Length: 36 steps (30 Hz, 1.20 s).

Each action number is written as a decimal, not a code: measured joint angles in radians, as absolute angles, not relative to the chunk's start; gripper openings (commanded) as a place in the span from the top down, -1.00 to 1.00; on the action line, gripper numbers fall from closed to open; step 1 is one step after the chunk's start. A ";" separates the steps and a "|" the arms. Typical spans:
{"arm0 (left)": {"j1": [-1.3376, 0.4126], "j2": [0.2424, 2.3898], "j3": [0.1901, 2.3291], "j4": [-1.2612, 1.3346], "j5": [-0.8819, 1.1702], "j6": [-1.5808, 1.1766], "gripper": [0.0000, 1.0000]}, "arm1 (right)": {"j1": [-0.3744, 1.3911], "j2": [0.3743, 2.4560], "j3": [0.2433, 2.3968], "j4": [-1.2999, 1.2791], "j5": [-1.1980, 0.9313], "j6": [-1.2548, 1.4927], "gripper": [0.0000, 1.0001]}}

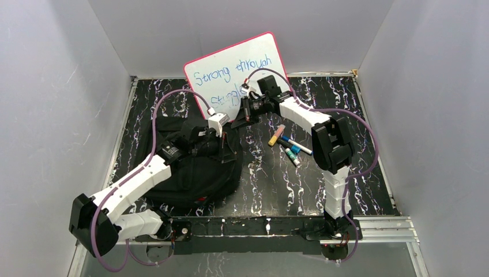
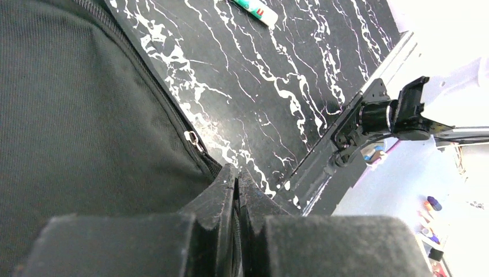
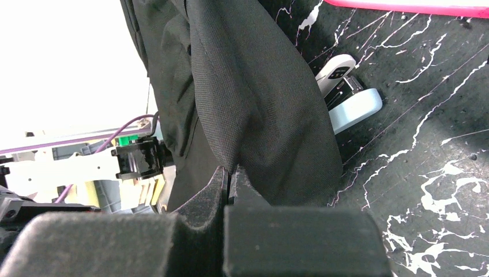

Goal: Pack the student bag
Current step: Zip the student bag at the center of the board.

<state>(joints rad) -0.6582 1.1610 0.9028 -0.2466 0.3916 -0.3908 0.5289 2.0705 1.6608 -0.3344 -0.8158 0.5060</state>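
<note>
The student bag (image 1: pixel 190 173), a soft black backpack, lies on the left half of the marbled table. My left gripper (image 1: pixel 224 141) is at its right upper edge. In the left wrist view the jaws (image 2: pixel 236 173) are shut on the bag's zipper edge, with the bag's fabric (image 2: pixel 86 115) and a zipper pull (image 2: pixel 193 138) beside them. My right gripper (image 1: pixel 247 112) is just behind the bag. In the right wrist view it (image 3: pixel 229 172) is shut on a lifted fold of the bag's fabric (image 3: pixel 254 86). The bag's inside is hidden.
A whiteboard (image 1: pixel 242 66) with a pink rim leans at the back wall. Several markers (image 1: pixel 288 144) lie right of the bag; one shows in the left wrist view (image 2: pixel 256 8). A white and light-blue stapler (image 3: pixel 349 101) lies by the bag.
</note>
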 measured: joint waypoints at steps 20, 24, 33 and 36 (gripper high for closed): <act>-0.672 1.116 0.926 -0.373 0.410 -0.414 1.00 | 0.490 2.085 1.661 -0.335 -0.835 0.555 1.00; -0.674 1.115 0.931 -0.383 0.406 -0.416 1.00 | 0.482 2.088 1.661 -0.335 -0.845 0.566 0.80; -0.696 1.152 0.981 -0.410 0.349 -0.458 1.00 | 0.414 2.037 1.592 -0.276 -0.794 0.536 -0.12; -0.698 1.196 1.005 -0.393 0.312 -0.469 1.00 | 0.383 1.931 1.466 -0.258 -0.737 0.525 -0.19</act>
